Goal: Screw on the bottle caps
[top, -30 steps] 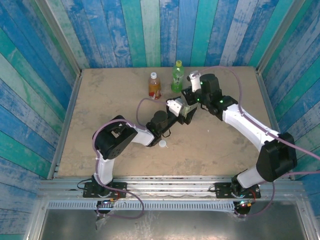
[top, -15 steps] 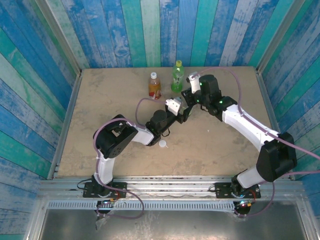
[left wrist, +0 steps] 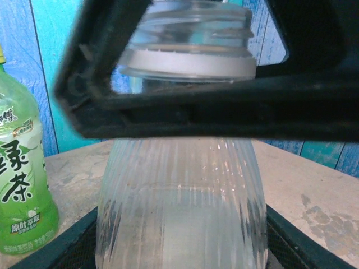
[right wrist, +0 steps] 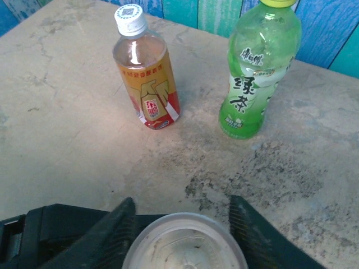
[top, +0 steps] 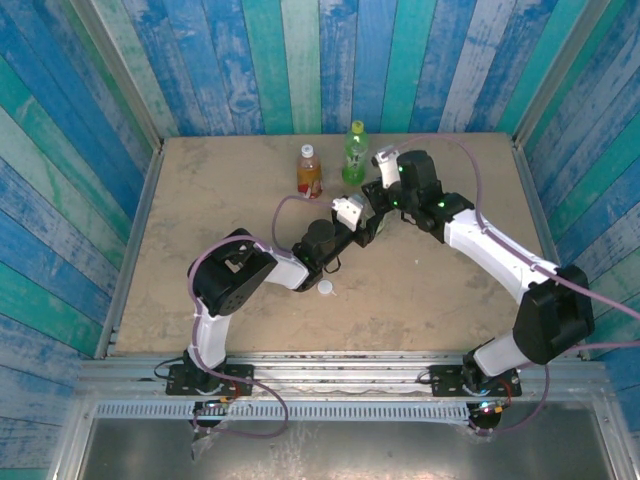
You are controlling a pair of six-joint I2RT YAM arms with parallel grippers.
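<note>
Left arm (top: 290, 268) outstretched — pincer (top: 372, 228) clasping bottle (left wrist: 179, 224).

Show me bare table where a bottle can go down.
Free: the table's left side, wall to amber bottle; also the near right, between loose cap and right arm. Crowded: back centre, around green bottle, left hand, right hand.

A beige table (top: 200, 300), blotched with dark stains, sits inside walls (top: 300, 60) of upright planks painted blue, teal and green. A metal rail (top: 340, 375) runs along its near edge, with a grey metal sheet (top: 340, 450) just below.
</note>
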